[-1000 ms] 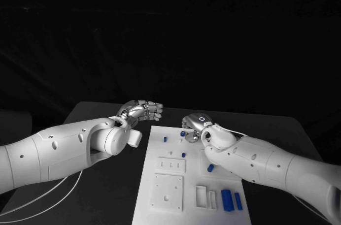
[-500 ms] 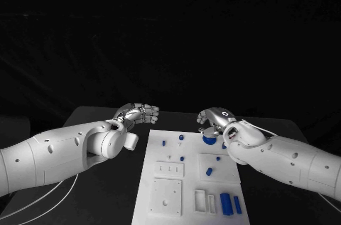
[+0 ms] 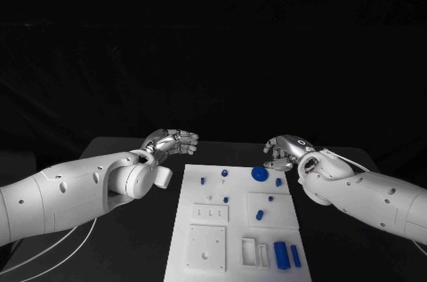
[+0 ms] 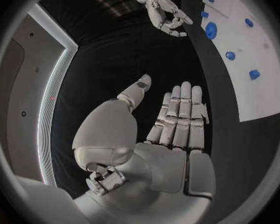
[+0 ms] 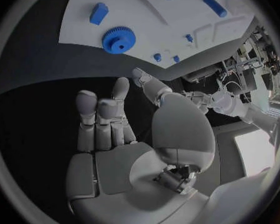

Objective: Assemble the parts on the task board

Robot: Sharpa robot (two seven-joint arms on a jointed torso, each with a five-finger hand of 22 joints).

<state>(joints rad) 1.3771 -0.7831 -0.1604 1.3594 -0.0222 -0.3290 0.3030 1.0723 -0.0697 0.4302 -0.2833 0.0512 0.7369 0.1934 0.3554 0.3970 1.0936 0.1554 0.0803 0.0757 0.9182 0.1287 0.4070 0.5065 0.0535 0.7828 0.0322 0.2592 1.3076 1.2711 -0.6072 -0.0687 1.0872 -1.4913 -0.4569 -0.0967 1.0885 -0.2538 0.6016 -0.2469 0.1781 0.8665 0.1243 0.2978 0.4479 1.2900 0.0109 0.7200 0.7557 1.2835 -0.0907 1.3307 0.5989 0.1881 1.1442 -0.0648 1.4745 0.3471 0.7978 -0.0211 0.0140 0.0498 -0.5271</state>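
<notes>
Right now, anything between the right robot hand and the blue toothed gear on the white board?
Nothing visible. The right robot hand hangs beside the blue toothed gear, which lies at the far end of the white task board, with bare gap between them.

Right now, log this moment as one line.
left hand: empty, beside task board | right hand: empty, off board | blue gear: on board

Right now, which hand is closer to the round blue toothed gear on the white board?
Right hand: just beside the gear. Left hand hovers off the board's opposite side.
</notes>
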